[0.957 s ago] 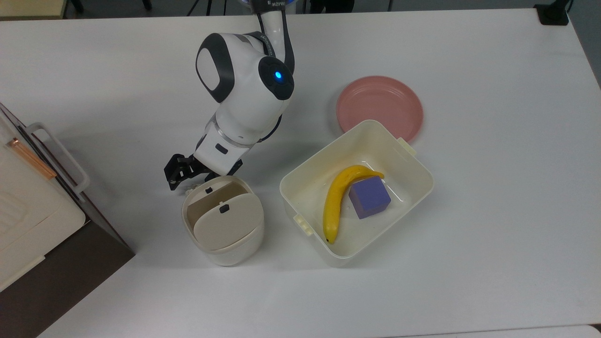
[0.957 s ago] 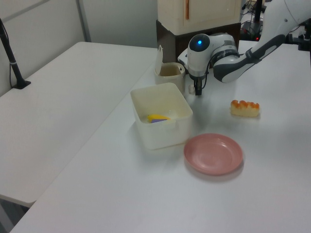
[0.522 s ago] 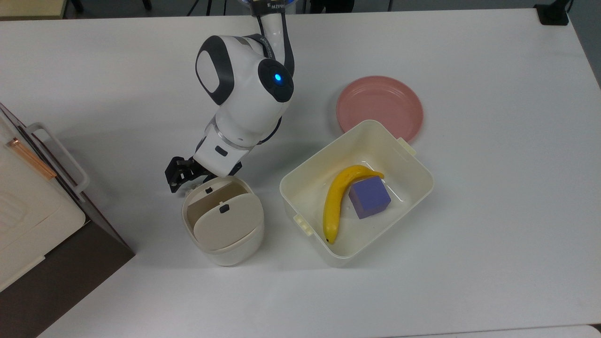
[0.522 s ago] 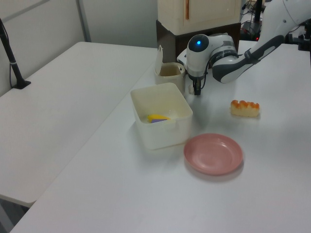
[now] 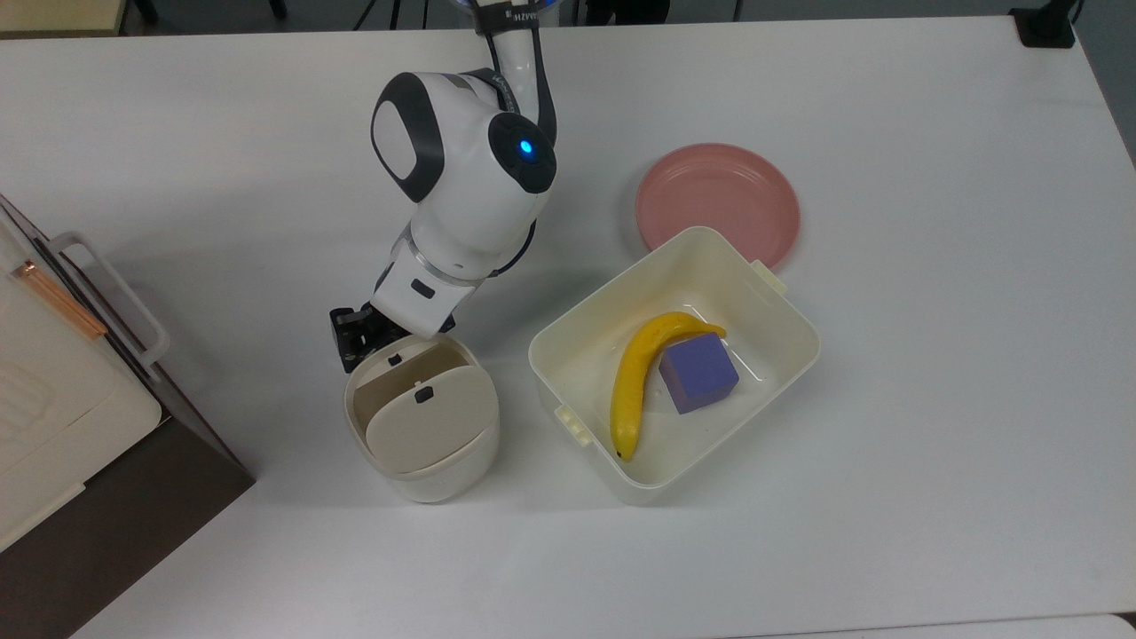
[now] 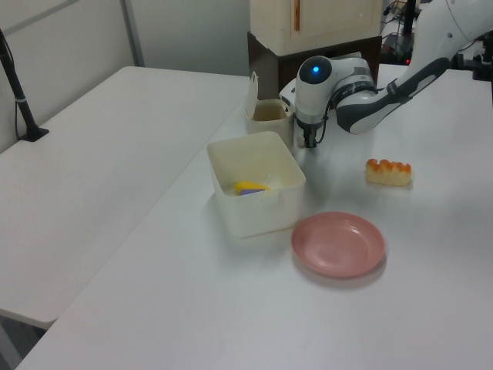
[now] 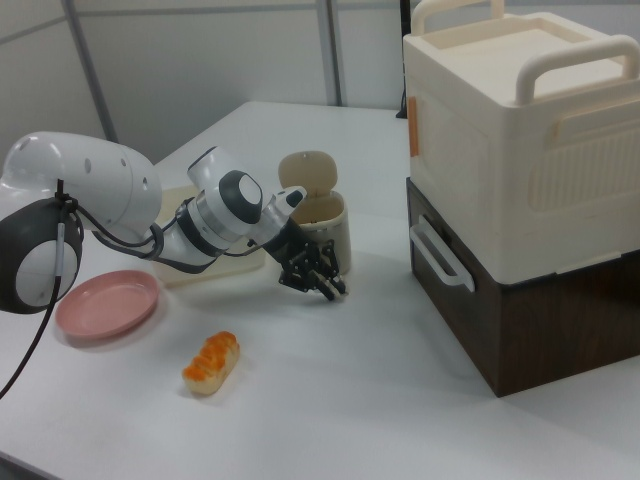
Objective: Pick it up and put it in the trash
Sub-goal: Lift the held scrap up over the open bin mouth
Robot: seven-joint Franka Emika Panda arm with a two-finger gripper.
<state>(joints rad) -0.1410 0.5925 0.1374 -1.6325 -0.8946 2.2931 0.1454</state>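
Brightness: the white table (image 5: 932,426) is unevenly lit in the three views, with some dimmer edges and corners seen.
Light source: diffuse light from overhead is suggested by the short, soft shadows.
Shadows: a faint grey shadow is cast on the table just beside the cream tub (image 5: 781,302) and the round bin (image 5: 444,479); a soft one is laid under the arm (image 5: 461,177) in the top view.
Glare: a mild sheen is seen on the arm's white shell; a blue indicator light (image 5: 526,147) glows on it.
Sharpness: the left view is rendered softer than the top view; edges near the table's far end are slightly blurred.
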